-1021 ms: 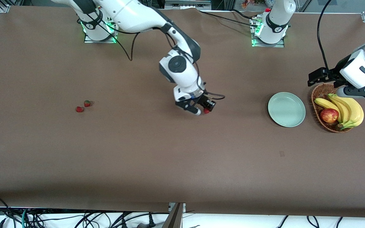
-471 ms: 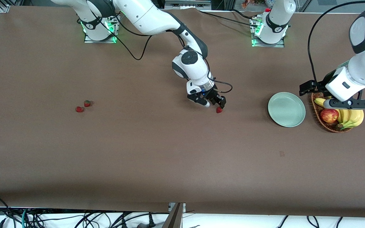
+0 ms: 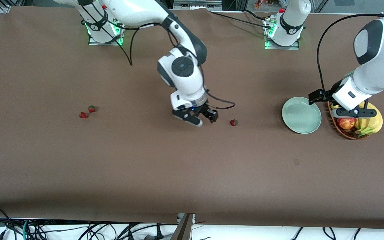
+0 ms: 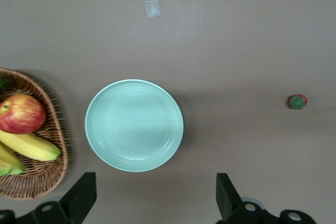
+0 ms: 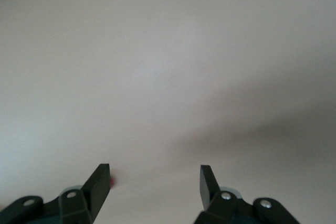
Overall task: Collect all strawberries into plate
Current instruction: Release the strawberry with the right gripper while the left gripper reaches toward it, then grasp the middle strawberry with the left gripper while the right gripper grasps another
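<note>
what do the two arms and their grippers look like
Both arms are glossy white with dark grey joint bands and round grey caps, on bases lit green. Loose black cables trail along each. The right gripper has a white body with black fingers; the left gripper shows blocky black fingers.

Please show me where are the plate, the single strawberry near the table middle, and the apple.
plate [image 3: 301, 115]: front view, center of the dish.
strawberry [image 3: 234, 122]: front view, middle of the berry.
apple [image 4: 20, 114]: left wrist view, middle of its red skin.
</note>
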### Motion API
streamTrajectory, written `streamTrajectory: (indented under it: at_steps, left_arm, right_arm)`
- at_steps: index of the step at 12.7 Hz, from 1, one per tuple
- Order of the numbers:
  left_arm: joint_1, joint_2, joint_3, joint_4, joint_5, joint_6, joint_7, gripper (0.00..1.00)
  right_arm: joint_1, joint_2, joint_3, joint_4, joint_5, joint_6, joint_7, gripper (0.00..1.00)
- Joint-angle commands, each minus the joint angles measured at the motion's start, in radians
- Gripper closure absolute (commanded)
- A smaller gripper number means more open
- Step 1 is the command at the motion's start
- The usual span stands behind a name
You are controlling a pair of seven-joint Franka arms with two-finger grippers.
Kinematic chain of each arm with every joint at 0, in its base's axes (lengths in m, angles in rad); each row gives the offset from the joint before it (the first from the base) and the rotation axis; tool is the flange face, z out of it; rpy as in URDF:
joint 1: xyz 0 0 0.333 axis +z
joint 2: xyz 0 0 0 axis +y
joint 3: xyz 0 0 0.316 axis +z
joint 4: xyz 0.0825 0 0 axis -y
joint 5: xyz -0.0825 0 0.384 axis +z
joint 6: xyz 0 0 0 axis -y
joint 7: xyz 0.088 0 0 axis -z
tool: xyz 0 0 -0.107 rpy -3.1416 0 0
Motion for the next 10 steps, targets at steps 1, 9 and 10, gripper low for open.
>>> streamTrajectory:
  at_steps: [1,9,10]
  left_arm:
    - [0.002,-0.039,-0.085,-0.111,0.005,0.105,-0.096,0.0]
    - [-0.022,0.26,-0.416,-0.15,0.189,0.501,-0.776,0.0]
    - [-0.025,0.315,-0.433,-0.144,0.285,0.547,-0.888,0.0]
  right_arm:
    - [-0.102,-0.08,0.007,-0.037,0.013,-0.173,-0.254,0.23]
    - [-0.136,-0.351,-0.37,-0.55,0.013,-0.175,-1.003,0.21]
    - [-0.136,-0.377,-0.399,-0.632,0.012,-0.129,-1.037,0.21]
